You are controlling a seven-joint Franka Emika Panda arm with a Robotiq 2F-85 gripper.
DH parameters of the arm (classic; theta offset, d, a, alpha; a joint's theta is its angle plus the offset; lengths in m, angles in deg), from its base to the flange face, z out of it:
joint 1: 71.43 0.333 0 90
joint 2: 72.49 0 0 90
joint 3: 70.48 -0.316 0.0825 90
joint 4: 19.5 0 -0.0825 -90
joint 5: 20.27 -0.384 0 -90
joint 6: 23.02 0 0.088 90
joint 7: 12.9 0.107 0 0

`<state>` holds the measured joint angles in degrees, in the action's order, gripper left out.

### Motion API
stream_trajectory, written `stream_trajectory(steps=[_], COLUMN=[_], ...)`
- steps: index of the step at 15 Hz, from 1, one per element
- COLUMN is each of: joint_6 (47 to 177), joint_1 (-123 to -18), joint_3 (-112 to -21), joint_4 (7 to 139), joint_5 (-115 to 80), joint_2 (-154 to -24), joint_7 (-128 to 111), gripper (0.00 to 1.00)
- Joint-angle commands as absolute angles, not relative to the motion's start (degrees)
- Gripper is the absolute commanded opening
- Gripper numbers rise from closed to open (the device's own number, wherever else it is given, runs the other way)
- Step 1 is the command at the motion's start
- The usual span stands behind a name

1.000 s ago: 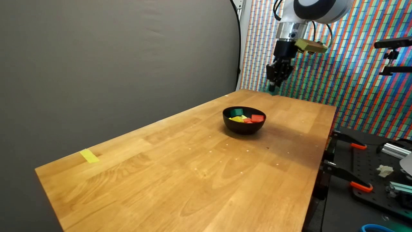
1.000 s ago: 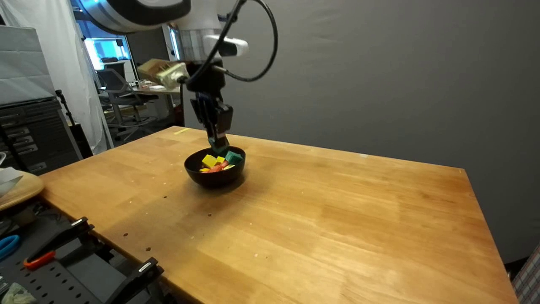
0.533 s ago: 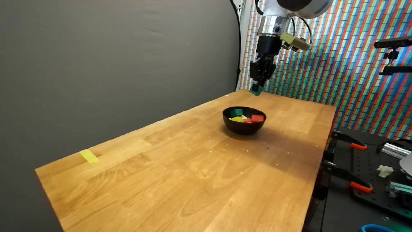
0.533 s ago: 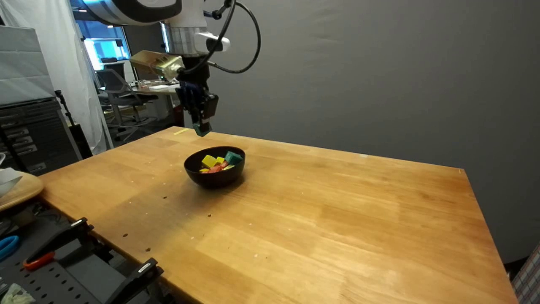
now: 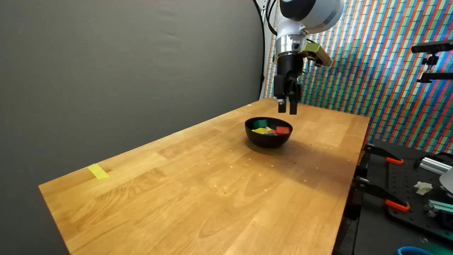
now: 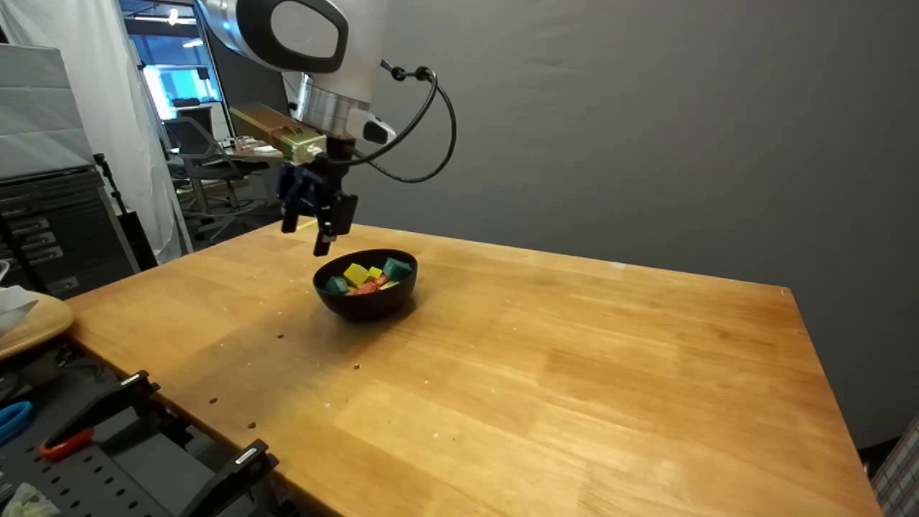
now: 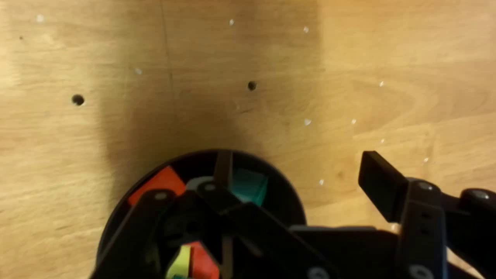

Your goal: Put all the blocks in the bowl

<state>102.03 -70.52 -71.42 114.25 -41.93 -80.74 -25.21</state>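
gone from between the fingers (image 5: 293,107) since half a second ago is a teal block (image 6: 335,286): it now lies in the bowl (image 6: 365,307), at the left inside it in an exterior view, while the arm (image 6: 366,43) has tilted and come lower. the fingers stand well apart with nothing between them, hanging above the height of the rim; i see no contact.

with it in the bowl are another teal block (image 6: 397,268) at the right, a yellow block (image 6: 355,275) between the two, and red blocks (image 5: 282,130); every block i can make out is inside. the bowl stands upright on the bench (image 6: 589,373). the flat yellow strip (image 5: 98,171) near the bench's left end looks like tape, not a block.

to my eye the release is done and only a retreat is left, where trouble would start. with the fingers this wide and near the bowl, a sideways swing before lifting, or a dip, could catch the rim and drag or tip the bowl. the teal block at the right seems to sit high, so a knock might throw it out. the fingers also hide part of the bowl in the wrist view, so a count from there alone could mislead.
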Motion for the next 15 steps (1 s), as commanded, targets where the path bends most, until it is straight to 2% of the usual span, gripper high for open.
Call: stream_trajectory(steps=[1, 2, 3, 5, 9, 15], joint_6=[86.59, 82.04, 88.46, 83.59, 83.06, 85.26], joint_1=[-72.42, -72.45, -71.19, -71.34, -71.54, -73.08], joint_3=[-72.44, -72.07, -71.83, -71.56, -71.24, -68.12], joint_4=[115.15, 116.39, 114.22, 114.86, 118.35, 135.60], joint_5=[-45.50, -46.62, -44.28, -44.95, -43.74, -36.67], joint_2=[-74.24, -72.06, -77.41, -74.56, -70.50, -53.21], joint_7=[-30.85, -31.50, -28.83, -29.62, -28.96, -34.39], gripper=[1.00, 1.00, 1.00, 1.00, 1.00, 1.00])
